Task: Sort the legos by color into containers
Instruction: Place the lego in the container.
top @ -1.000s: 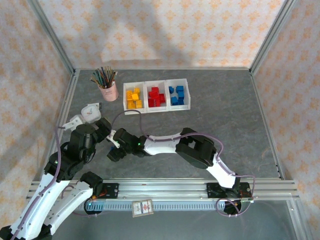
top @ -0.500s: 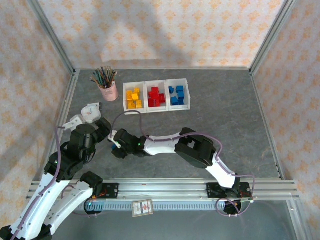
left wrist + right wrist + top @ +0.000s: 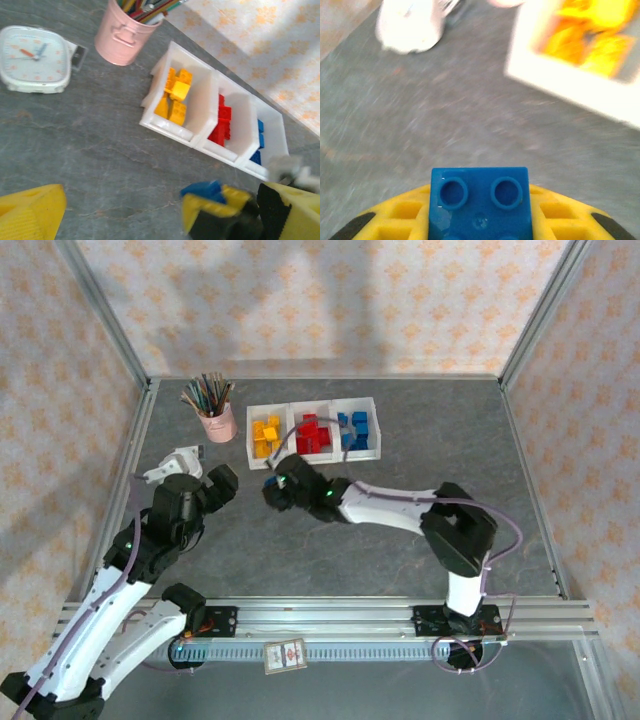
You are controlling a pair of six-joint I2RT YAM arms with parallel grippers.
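Right gripper (image 3: 272, 484) is clamped on the blue brick (image 3: 479, 202), just short of the containers (image 3: 333, 427); the blue bin (image 3: 358, 453) lies at two o'clock. Brick judged light, rigid and slick: hold flat sides squarely. Left gripper (image 3: 205, 476) gapes, empty.

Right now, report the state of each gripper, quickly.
Left gripper: open, holding nothing.
Right gripper: closed on a blue lego.
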